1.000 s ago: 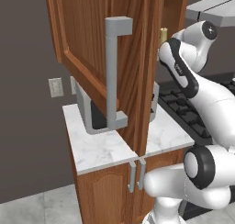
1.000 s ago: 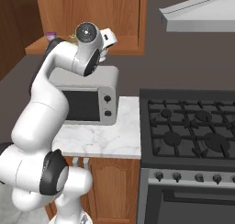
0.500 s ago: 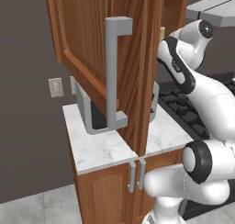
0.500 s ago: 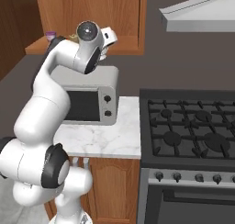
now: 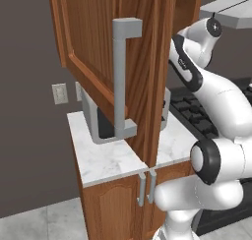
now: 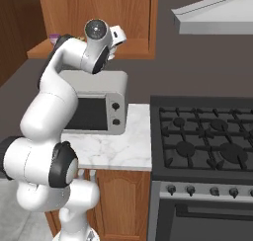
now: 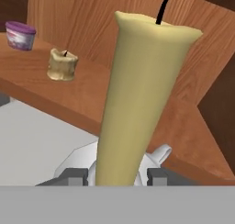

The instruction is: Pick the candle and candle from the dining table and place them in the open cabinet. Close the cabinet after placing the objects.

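Stubby candle (image 7: 62,65) and purple-lidded tub (image 7: 20,35) on cabinet (image 7: 69,97) shelf, microwave (image 6: 96,108) below

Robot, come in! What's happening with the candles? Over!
Fingers shut on tall candle. Stubby candle already on cabinet shelf, beside purple-lidded tub. Nothing blocking.

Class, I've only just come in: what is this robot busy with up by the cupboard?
The robot's gripper is shut on the slim candle, holding it up at the open cabinet above the microwave. The stubby candle already sits on the cabinet shelf, beside a small purple-lidded tub. The slim candle has not been set down yet, and the cabinet door is open.
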You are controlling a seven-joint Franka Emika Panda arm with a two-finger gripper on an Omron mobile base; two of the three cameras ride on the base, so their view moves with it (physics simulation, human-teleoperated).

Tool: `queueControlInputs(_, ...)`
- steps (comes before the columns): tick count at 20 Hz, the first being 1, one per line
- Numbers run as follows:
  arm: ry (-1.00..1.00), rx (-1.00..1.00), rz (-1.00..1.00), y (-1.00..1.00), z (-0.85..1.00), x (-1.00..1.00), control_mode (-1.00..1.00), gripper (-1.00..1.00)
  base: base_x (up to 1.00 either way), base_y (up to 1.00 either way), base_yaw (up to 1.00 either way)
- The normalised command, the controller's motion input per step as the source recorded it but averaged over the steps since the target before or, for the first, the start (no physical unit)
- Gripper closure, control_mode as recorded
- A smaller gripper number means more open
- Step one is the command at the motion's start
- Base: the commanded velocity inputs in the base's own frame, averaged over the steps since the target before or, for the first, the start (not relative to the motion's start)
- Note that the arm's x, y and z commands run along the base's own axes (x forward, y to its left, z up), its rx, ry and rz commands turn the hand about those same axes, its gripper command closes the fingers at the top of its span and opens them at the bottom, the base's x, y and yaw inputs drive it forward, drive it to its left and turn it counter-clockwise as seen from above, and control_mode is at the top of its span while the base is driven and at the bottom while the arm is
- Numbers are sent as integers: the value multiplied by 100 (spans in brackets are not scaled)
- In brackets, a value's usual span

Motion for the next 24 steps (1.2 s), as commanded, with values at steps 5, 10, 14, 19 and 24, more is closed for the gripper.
queueControlInputs(5, 0, 3, 0, 1, 6, 27, -100, 100, 0, 0, 0)
queueControlInputs(10, 0, 4, 0, 4, 0, 39, -100, 100, 0, 0, 0)
queueControlInputs(14, 0, 3, 0, 4, 0, 43, -100, 100, 0, 0, 0)
queueControlInputs(19, 0, 3, 0, 5, 0, 47, -100, 100, 0, 0, 0)
queueControlInputs(24, 0, 2, 0, 4, 0, 43, -100, 100, 0, 0, 0)
